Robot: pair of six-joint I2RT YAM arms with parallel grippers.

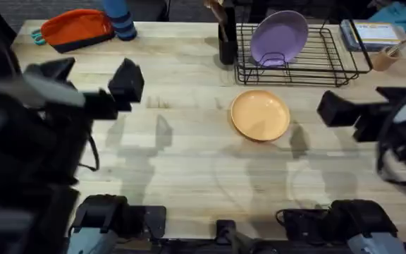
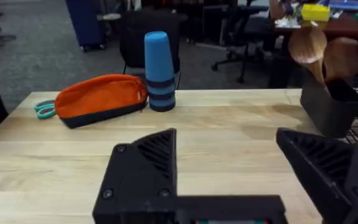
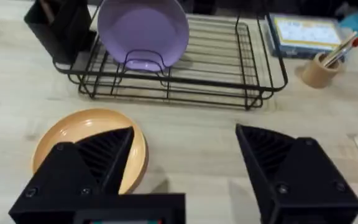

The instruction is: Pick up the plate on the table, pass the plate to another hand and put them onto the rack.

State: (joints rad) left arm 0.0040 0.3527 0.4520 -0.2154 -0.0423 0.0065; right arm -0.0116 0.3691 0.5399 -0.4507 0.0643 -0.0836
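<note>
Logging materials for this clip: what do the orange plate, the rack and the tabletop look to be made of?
The plate: likely plastic, matte peach-orange, evenly coloured with a soft sheen.
The rack: thin metal wire by the look, with a black coating.
The table: wood, pale butcher-block strips with visible grain, smooth finish.

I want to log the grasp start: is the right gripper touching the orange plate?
Apart. In the overhead view, the right gripper hangs off to the side of the plate, with bare table between them.
</note>
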